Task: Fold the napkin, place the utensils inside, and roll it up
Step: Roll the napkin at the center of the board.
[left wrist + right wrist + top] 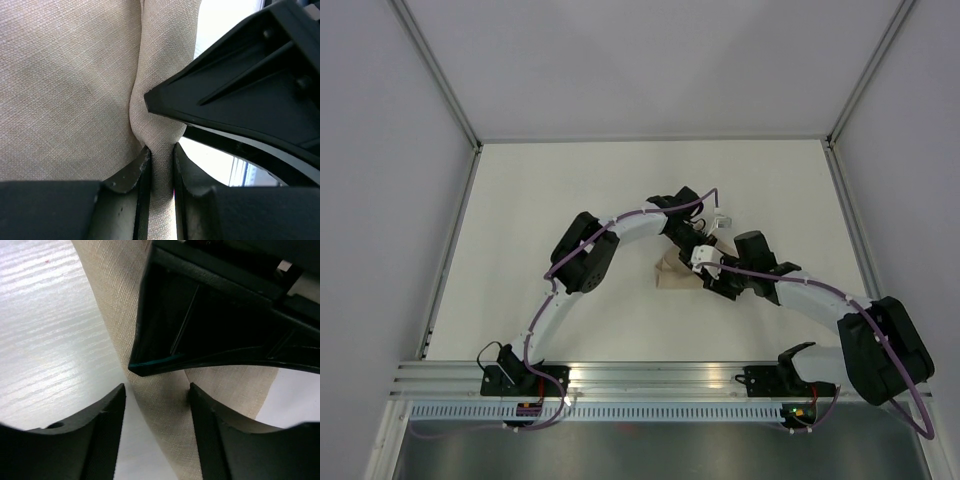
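Observation:
The beige napkin [670,272] lies bunched at the table's middle, mostly hidden under both arms. In the left wrist view a raised fold of the napkin [155,100] runs down between my left gripper [161,172], which is shut on it. The dark finger [240,95] of the right gripper presses against that fold from the right. In the right wrist view my right gripper [157,415] stands open around a strip of napkin [167,405], with bare table showing beside its left finger [102,425]. The left gripper's finger [215,325] crosses above. The utensils are hidden.
The white table [570,200] is walled by pale panels with metal posts [440,70] at the back corners. An aluminium rail [650,375] carrying both arm bases runs along the near edge. The two wrists crowd together over the cloth.

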Controlling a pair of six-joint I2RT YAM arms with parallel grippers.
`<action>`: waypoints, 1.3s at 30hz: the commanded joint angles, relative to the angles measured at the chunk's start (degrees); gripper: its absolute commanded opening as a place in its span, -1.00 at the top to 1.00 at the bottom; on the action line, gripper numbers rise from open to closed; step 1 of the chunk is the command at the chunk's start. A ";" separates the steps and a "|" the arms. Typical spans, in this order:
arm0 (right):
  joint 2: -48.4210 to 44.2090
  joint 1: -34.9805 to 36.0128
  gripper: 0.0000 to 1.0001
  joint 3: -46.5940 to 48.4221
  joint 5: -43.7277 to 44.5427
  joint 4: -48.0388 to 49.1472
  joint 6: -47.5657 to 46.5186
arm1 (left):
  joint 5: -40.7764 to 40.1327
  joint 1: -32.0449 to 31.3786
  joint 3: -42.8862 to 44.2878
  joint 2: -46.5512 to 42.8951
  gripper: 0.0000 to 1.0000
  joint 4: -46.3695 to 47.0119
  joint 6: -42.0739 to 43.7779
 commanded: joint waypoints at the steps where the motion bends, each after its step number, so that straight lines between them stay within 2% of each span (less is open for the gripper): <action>1: 2.65 0.55 -0.12 1.92 0.85 -0.27 -1.09 | -6.96 0.04 -2.05 5.48 0.70 -7.68 -1.16; 3: 3.71 0.55 -0.04 2.80 0.85 -1.59 -1.18 | -6.43 0.21 -1.96 5.48 0.61 -7.77 -1.78; 7: 4.77 0.55 0.44 3.68 0.50 -2.47 -1.00 | -5.38 0.48 -1.35 5.48 0.42 -7.77 -3.36; 9: 5.56 0.55 0.59 4.82 0.15 -3.96 -1.18 | -5.37 0.57 -1.26 5.13 0.29 -7.25 -4.24; 13: 8.71 0.55 0.75 6.93 -1.60 -6.51 -1.53 | -2.12 1.53 -5.90 -0.13 0.13 2.31 -10.29; 14: 9.16 0.55 0.77 7.37 -1.87 -7.21 -1.79 | -2.12 2.40 -7.31 -3.10 0.08 8.69 -14.48; 16: 10.74 0.55 0.78 8.42 -2.40 -7.66 -1.88 | -1.94 4.07 -11.26 -5.93 0.07 14.61 -18.72; 17: 11.27 0.55 0.80 8.95 -2.75 -8.53 -2.06 | -1.86 4.69 -13.10 -7.86 0.05 22.99 -23.44; 20: 13.29 0.20 0.84 10.80 -4.06 -10.37 -2.85 | -2.82 7.50 -20.75 -14.37 0.01 34.29 -32.50; 21: 13.82 -0.15 0.84 11.84 -4.42 -10.99 -3.37 | -3.34 8.29 -24.07 -15.60 0.01 41.03 -34.28; 26: 18.56 -2.69 0.85 16.33 -8.97 -16.26 -4.69 | -10.90 12.16 -35.25 -25.70 0.00 54.51 -39.13; 27: 19.26 -3.22 0.85 17.99 -9.95 -17.14 -4.96 | -11.34 12.86 -40.84 -27.20 0.00 61.76 -40.18; 29: 21.99 -4.10 0.85 19.84 -11.44 -20.29 -5.92 | -14.33 14.62 -46.75 -32.02 0.00 69.54 -42.72; 30: 23.13 -4.71 0.85 22.03 -12.93 -21.62 -6.27 | -15.21 15.06 -52.18 -33.35 0.01 72.97 -43.00; 34: 31.11 -6.04 0.89 28.54 -16.10 -29.44 -9.43 | -24.24 15.16 -63.37 -41.70 0.02 85.35 -37.66; 36: 34.02 -7.00 0.91 33.01 -17.42 -34.80 -11.89 | -26.80 15.07 -68.72 -45.92 -0.01 88.37 -35.45; 39: 39.91 -8.50 0.92 38.99 -20.14 -42.10 -14.80 | -30.49 13.41 -72.34 -49.79 -0.01 89.44 -28.08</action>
